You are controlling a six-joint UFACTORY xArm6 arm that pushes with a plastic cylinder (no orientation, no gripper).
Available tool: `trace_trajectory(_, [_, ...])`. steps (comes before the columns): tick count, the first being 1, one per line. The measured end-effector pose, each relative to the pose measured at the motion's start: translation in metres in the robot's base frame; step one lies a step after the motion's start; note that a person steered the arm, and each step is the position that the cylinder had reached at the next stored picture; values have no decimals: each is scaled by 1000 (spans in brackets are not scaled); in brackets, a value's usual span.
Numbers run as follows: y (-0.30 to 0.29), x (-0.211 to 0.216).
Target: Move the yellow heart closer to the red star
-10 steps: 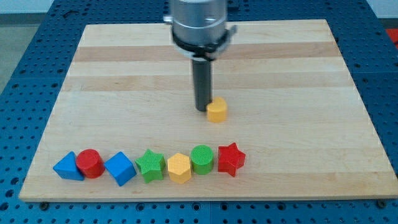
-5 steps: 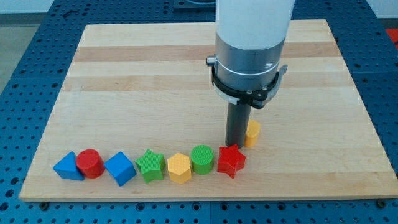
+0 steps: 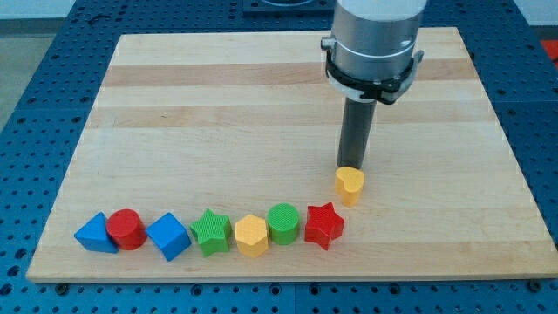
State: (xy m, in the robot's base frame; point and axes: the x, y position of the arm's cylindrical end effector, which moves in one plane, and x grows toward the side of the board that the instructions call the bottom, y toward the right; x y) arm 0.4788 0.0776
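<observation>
1. Counting the blocks on the desk (image 3: pixel 157 105): eight in all, seven in a row along the view's bottom and one apart above the row's right end.
2. Blue: two. A triangle (image 3: pixel 94 234) at the far left of the row; a cube (image 3: pixel 168 236) third from the left.
3. Red: two. A cylinder (image 3: pixel 127 228) between the two blues, touching the triangle; a red star (image 3: pixel 323 224) at the right end of the row.
4. Green: two. A star (image 3: pixel 211 232) fourth in the row; a cylinder (image 3: pixel 283 222) just left of the red star.
5. Yellow: two. A hexagon (image 3: pixel 251 235) between the two greens; a yellow heart (image 3: pixel 350 185) standing alone.
6. Yellow heart: lies just above and to the right of the red star, near it with a narrow gap.
7. End effector: one plain rod with nothing to open or close, so it grasps nothing. My tip (image 3: pixel 352 166) stands at the heart's upper edge, on the side towards the view's top, touching or all but touching; the heart lies between the tip and the row.
</observation>
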Motion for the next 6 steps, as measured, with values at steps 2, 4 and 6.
trace_trajectory(2, [5, 33])
trace_trajectory(4, [9, 46])
trace_trajectory(6, [-24, -10])
